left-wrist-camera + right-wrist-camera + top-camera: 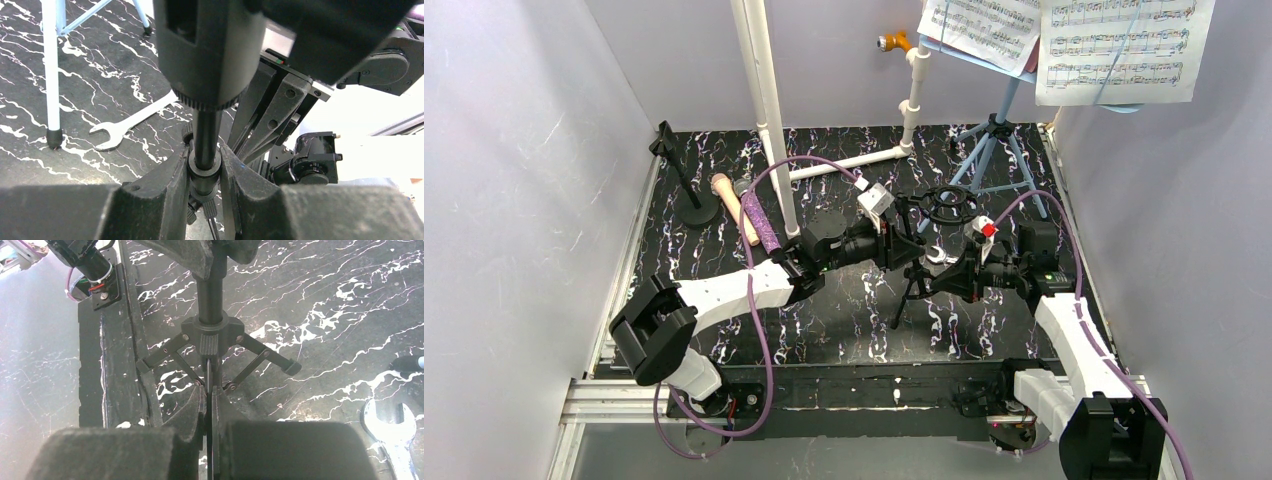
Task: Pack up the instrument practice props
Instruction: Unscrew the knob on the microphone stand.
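Observation:
The black mic tripod [924, 250] is held in the air over mid-table with its ring holder on top. My left gripper [910, 252] is shut on its stem; the left wrist view shows the gripper [205, 161] clamping the stem collar [205, 167]. My right gripper [946, 272] is shut on one thin tripod leg, which shows in the right wrist view [208, 371] below the hub [211, 332]. The peach microphone [735, 207] and purple glitter microphone [761, 220] lie at the back left beside the round-base holder [690, 192]. The light-blue music rack [992, 150] with sheet-music pages [1116, 45] stands at the back right.
White plastic pipes [764, 100] rise at the back centre, with one lying along the mat [854, 160]. A silver wrench [939, 257] lies under the tripod and also shows in the left wrist view [135, 120] and the right wrist view [395, 435]. A blue rack leg [52, 75] stands close. Grey walls enclose the table.

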